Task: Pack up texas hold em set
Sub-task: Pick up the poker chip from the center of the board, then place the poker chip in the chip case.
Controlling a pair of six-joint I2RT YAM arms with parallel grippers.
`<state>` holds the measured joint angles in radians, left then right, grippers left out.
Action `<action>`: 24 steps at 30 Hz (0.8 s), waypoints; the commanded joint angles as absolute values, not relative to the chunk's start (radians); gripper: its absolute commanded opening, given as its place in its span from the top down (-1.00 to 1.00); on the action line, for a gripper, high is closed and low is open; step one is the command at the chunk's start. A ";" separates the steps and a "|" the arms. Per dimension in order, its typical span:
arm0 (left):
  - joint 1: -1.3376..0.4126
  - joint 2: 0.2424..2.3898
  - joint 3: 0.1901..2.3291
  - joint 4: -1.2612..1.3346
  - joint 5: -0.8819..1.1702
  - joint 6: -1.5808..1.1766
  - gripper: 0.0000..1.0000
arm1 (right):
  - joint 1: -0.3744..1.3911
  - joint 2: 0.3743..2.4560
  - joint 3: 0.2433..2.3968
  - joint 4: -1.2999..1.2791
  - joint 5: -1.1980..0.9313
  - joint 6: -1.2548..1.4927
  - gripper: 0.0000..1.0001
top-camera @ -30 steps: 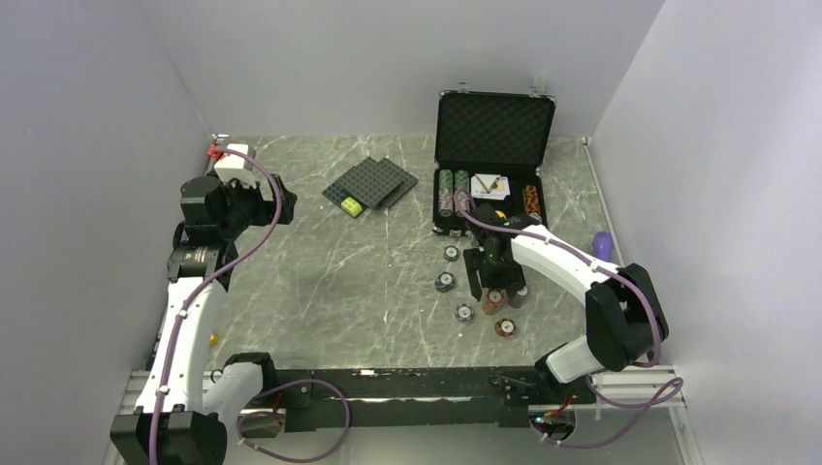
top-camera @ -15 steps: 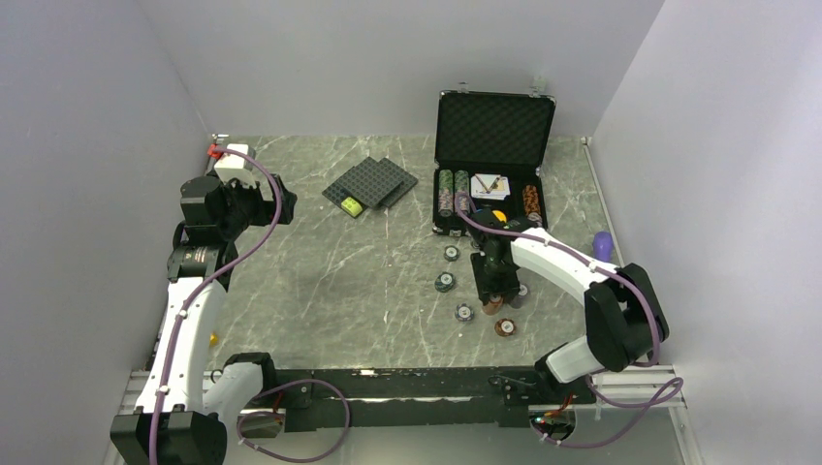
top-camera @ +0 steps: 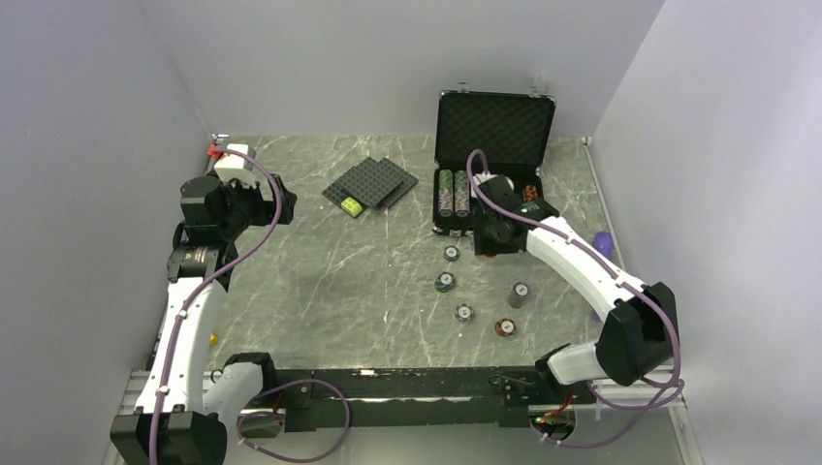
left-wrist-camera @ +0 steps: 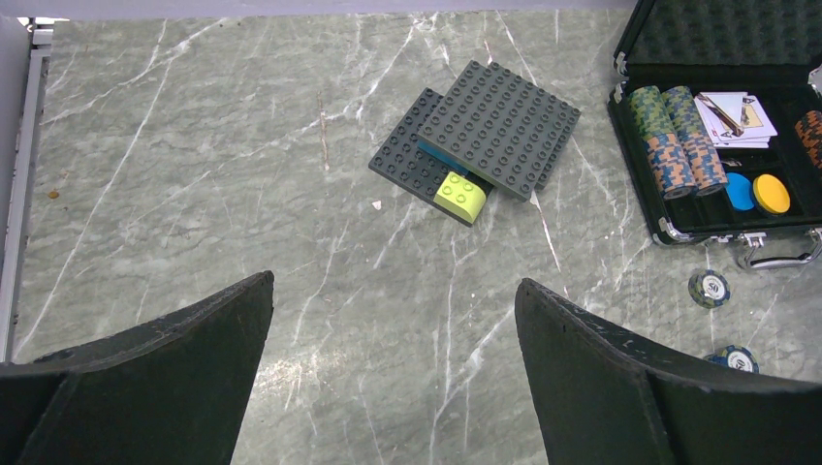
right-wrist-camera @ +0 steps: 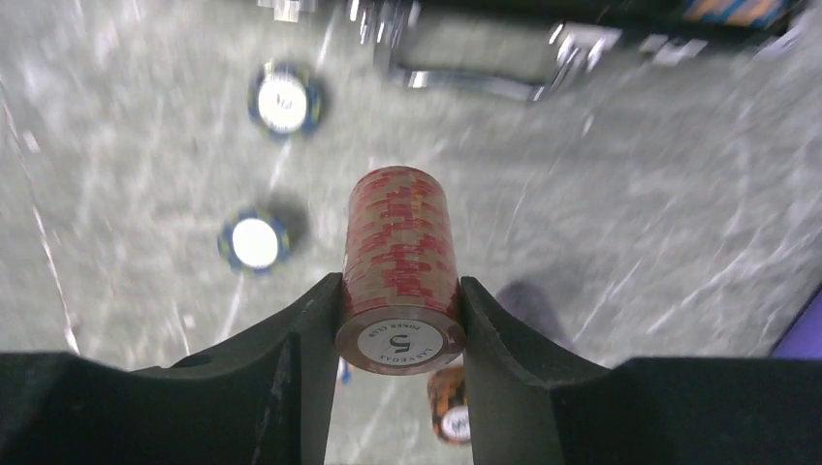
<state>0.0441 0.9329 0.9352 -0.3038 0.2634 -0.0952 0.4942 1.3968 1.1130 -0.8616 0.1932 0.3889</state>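
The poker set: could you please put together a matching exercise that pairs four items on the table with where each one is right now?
Things:
1. red chip stack
2. orange disc
3. yellow-green brick
4. grey chip stack

Places:
a. standing on the table, outside the case
b. inside the open briefcase
c. held in the right gripper
d. at the edge of the studded plates

Pairs: 1-c, 2-b, 3-d, 4-a
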 commanded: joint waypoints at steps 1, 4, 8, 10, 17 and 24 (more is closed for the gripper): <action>0.040 0.917 0.927 -0.275 0.264 -0.104 -0.97 | 0.405 1.341 1.165 -0.589 0.346 0.347 1.00; 0.040 0.919 0.929 -0.276 0.259 -0.101 -0.97 | 0.340 1.353 1.132 -0.389 0.375 0.321 1.00; 0.040 0.920 0.929 -0.276 0.259 -0.100 -0.97 | 0.276 1.410 1.092 -0.149 0.404 0.271 1.00; 0.041 0.920 0.930 -0.277 0.260 -0.101 -0.97 | 0.260 1.451 1.087 -0.071 0.422 0.243 1.00; 0.041 0.924 0.931 -0.277 0.261 -0.100 -0.97 | 0.213 1.598 1.124 0.050 0.461 0.217 1.00; 0.040 0.927 0.931 -0.276 0.262 -0.101 -0.97 | 0.182 1.694 1.133 0.077 0.453 0.227 1.00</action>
